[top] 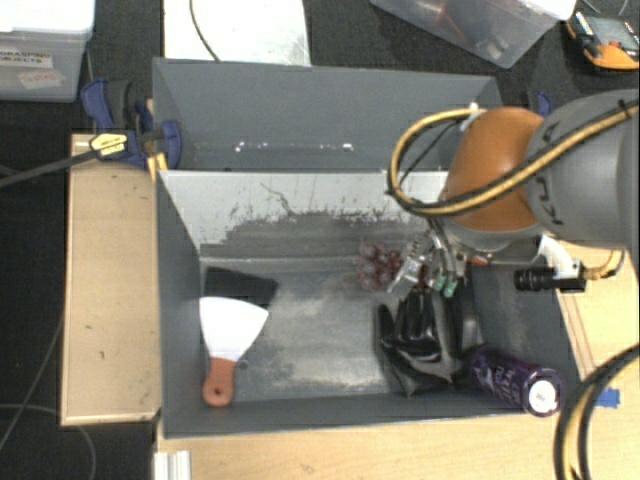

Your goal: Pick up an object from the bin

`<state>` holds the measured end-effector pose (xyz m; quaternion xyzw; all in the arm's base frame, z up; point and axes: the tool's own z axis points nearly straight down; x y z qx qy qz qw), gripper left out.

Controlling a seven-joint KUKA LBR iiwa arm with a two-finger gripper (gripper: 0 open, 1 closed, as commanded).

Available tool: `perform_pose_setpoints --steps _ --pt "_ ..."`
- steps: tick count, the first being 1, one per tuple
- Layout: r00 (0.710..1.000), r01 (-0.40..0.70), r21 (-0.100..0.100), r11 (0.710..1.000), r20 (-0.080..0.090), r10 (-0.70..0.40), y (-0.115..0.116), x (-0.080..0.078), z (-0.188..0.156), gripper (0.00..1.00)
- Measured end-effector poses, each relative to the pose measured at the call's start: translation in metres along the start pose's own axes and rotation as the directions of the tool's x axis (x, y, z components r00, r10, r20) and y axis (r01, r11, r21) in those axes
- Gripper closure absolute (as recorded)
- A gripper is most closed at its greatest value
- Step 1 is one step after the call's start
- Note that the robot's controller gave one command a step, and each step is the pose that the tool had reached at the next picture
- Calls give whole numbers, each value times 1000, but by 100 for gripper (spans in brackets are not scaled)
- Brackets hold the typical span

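— Is the gripper (420, 330) open or shut?
— I can't tell. It hangs low, right over a black floppy thing (404, 376). A purple tube (508, 378) lies just beside it. A white scraper (230, 333) is far off.

Reddish cluster (378, 264) partly behind the wrist (490, 173), black crumpled thing (405, 353) too dark to identify, pincer (428, 313) tip lost against it

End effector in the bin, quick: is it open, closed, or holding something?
End effector: cannot be told. It sits low over a crumpled black thing, beside a purple cylinder.
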<state>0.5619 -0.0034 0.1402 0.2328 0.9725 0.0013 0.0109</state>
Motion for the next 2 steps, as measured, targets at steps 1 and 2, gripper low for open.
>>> perform_pose_setpoints --steps 1,2 --pt "1000 1 2 1000 -4 -1 0 0 -18 100" --pt "1000 2 0 1000 -1 -2 0 -1 -40 100"
